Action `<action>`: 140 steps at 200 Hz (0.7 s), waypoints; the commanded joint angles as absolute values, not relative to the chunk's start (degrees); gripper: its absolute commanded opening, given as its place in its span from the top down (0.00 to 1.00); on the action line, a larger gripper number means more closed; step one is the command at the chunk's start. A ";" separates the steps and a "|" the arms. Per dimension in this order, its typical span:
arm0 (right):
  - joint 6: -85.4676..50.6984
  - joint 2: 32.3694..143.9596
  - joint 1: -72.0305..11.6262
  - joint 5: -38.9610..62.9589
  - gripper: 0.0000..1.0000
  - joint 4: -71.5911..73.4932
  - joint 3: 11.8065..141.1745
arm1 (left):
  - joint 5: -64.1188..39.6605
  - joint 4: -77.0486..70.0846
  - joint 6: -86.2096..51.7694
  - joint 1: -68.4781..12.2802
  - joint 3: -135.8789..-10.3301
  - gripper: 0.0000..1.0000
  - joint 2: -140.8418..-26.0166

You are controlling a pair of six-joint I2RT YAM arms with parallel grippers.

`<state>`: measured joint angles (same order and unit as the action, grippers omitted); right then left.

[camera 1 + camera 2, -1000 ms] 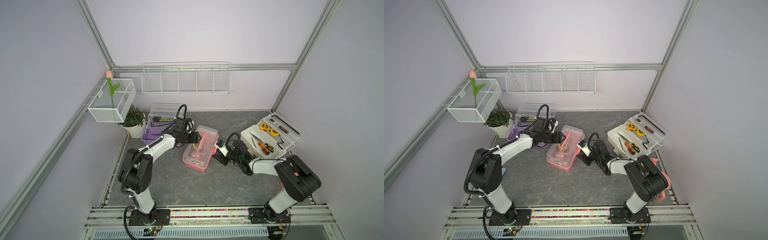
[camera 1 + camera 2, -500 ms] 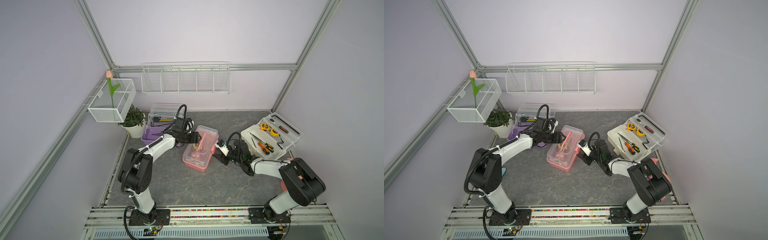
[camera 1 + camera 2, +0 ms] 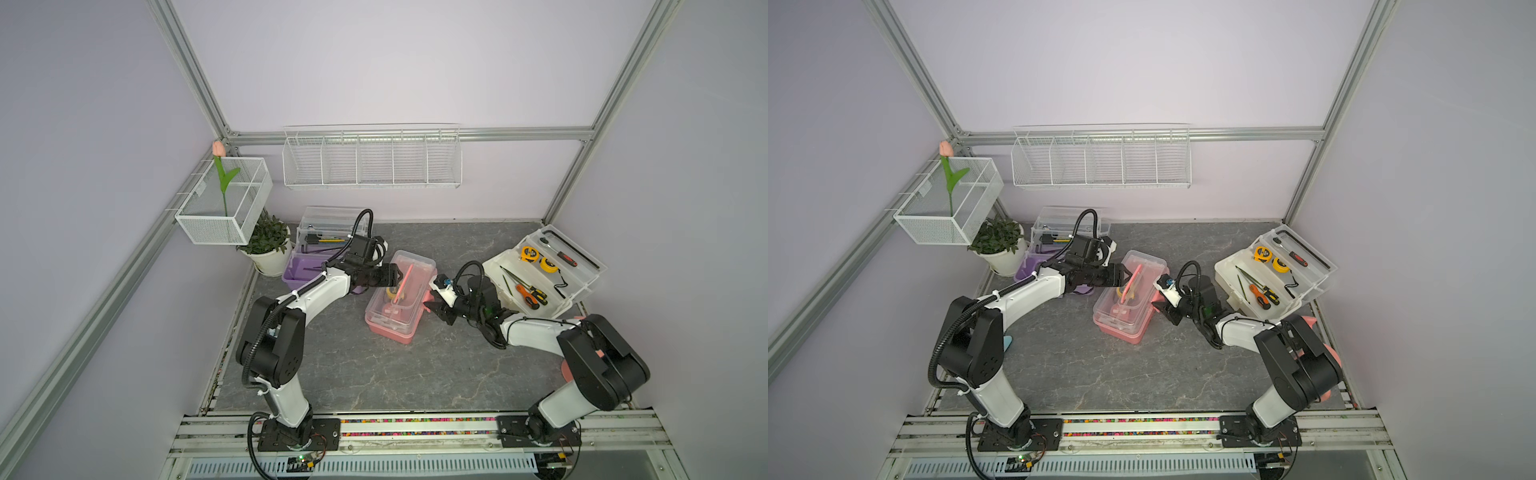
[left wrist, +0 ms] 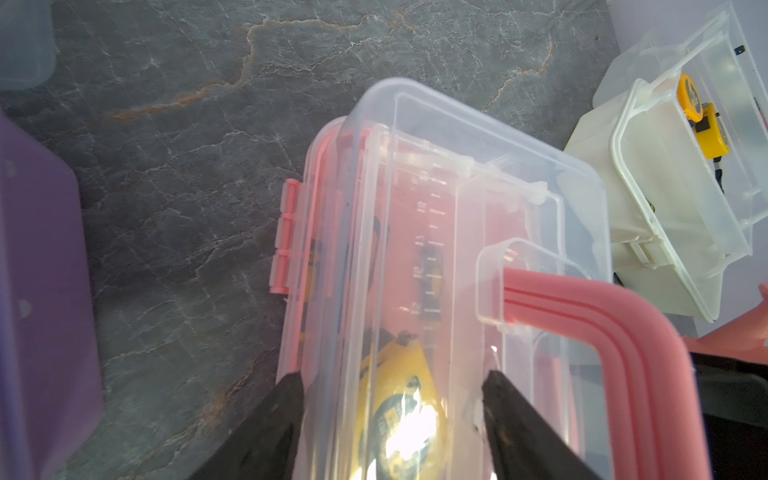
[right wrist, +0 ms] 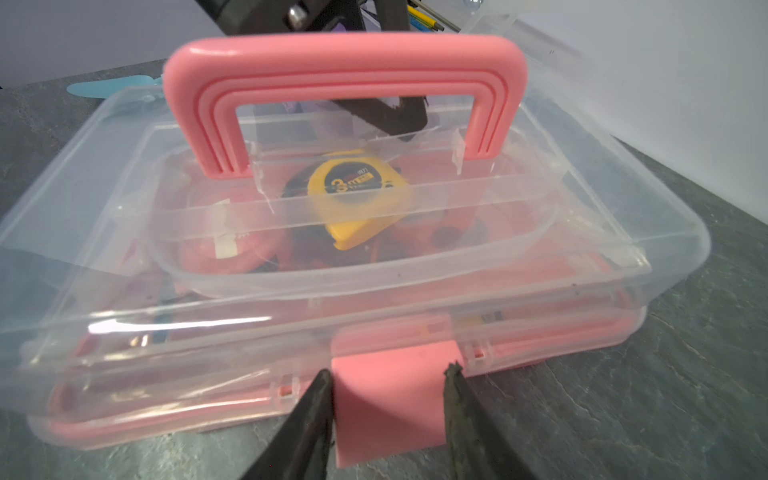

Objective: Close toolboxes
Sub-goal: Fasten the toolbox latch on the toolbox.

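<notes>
Right gripper (image 5: 388, 376) is low at the front of the pink toolbox (image 3: 392, 328). Its fingers sit one on each side of the pink latch (image 5: 390, 411), tight against the edges; can't tell from the wrist view whether they actually pinch it. The latch flap stands out from the front wall, not snapped flat.

The pink box is mid-table (image 3: 374, 374), between the two grippers. Its clear lid (image 4: 478, 137) is down on the base and the handle (image 5: 345, 62) is upright. A yellow tape measure (image 5: 357, 195) shows through the lid.

Left gripper (image 4: 392, 374) is on the far side of that box. Its jaws are spread apart over the lid's edge, one finger outside the wall, one on top.

Further back, left: purple toolbox (image 3: 303, 272), lid raised. Back right: white toolbox (image 3: 1227, 274), lid swung fully open, tools showing in the tray.

Back wall: wire basket (image 3: 372, 162).
</notes>
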<state>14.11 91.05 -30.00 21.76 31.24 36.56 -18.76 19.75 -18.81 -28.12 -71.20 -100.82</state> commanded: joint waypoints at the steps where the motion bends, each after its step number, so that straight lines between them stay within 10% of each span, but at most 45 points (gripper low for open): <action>1: 12.07 93.60 -30.28 23.36 0.56 35.55 38.16 | -20.72 29.47 -18.54 -29.86 -67.98 0.31 -105.61; 140: 2.22 86.68 -27.98 22.42 0.51 29.82 37.87 | -19.52 28.31 -20.58 -29.80 -67.68 0.31 -105.12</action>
<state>8.08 91.20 -29.28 22.52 32.36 36.67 -18.44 19.38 -19.40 -28.03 -71.20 -100.92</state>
